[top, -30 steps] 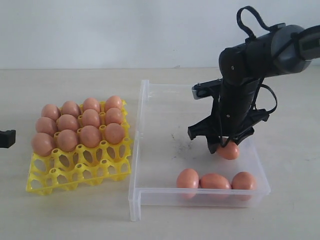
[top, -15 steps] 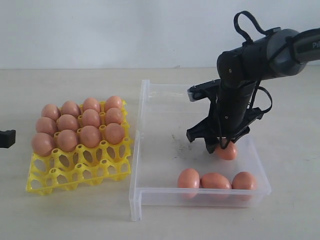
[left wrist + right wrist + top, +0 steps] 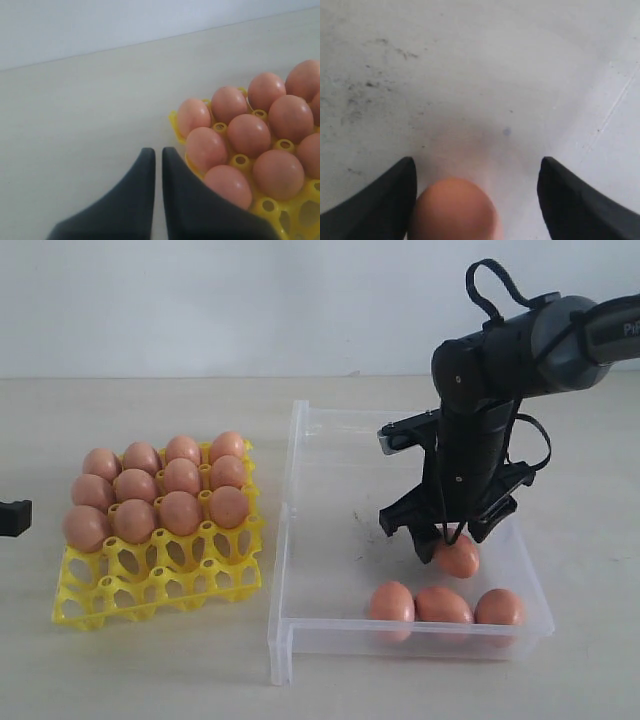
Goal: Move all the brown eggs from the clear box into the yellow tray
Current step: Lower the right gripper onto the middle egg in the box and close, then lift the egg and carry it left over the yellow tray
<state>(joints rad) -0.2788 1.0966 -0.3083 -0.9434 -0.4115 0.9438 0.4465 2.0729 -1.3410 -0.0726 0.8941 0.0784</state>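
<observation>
Black right gripper (image 3: 477, 161) spread wide, one brown egg (image 3: 458, 558) btwn fingers, in clear box (image 3: 283, 540); left gripper (image 3: 158, 150) pinched together, empty, nr yellow tray (image 3: 150, 590).

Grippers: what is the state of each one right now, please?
Left gripper: closed, holding nothing.
Right gripper: open, straddling a brown egg in the clear box, not gripping it.

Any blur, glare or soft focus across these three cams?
Exterior view: sharp, even light, faint shadows, mild sheen on the large clear plastic box. Right wrist view: the orange-brown oval egg inside the open right pincer is out of focus; floor specks sharper. Left wrist view: black left pincer soft-edged, bright yellow plastic egg tray fairly crisp.
</observation>
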